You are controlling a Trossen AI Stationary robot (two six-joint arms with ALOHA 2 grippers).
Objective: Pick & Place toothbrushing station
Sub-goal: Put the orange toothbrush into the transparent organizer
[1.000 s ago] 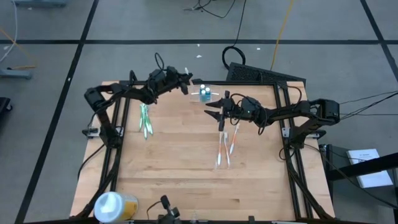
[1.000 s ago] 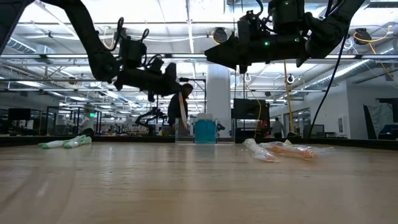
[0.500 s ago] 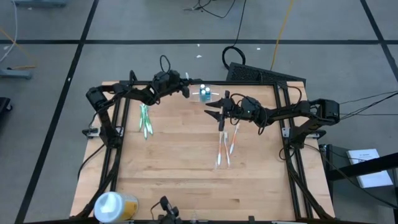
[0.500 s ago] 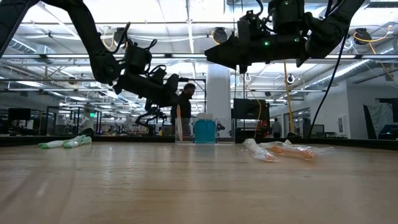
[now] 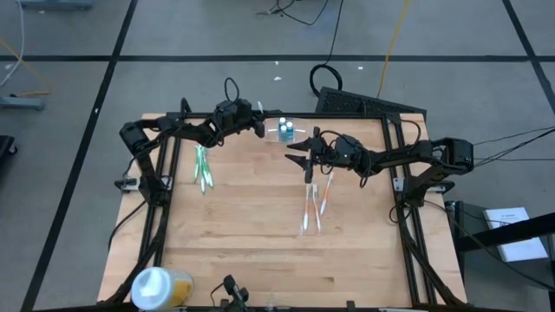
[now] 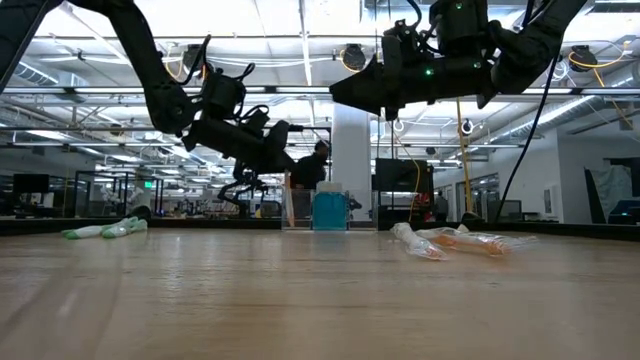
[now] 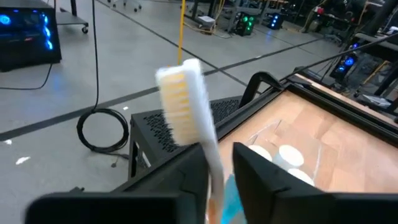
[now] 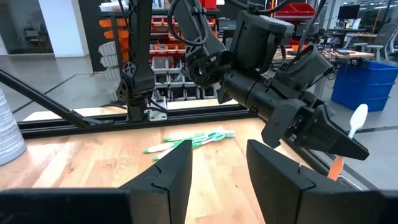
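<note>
A: Where is the holder (image 5: 285, 131) sitting?

B: In the high view, at the top centre of the table (image 5: 260, 243), near the far edge. It is clear plastic with blue and white inside. In the low view it stands at mid-frame, low and upright on the wood.

A: And the left gripper (image 5: 259, 125)?

B: Just to the picture's left of the holder, so the holder lies to its right in the high view, close by. Its fingers pinch a toothbrush (image 7: 189, 118) partway up the handle. In the left wrist view the white bristled head points up and away from the fingers; the handle runs down between them. The grip looks narrow, possibly starting to loosen, though I cannot be sure.

A: So the brush's long axis?

B: Near upright in the low view, with the orange lower end dipping towards the holder's left end. I judge a drop into the holder is the step in hand.

A: The right gripper (image 5: 303, 157)?

B: Below and slightly right of the holder in the high view, fingers parted and empty, above the orange brushes (image 5: 316, 204). The left one is nearer.

A: Anything else?

B: Green brushes (image 5: 202, 167) at the left; a white-and-yellow tub (image 5: 158, 287) at the lower left corner.
</note>
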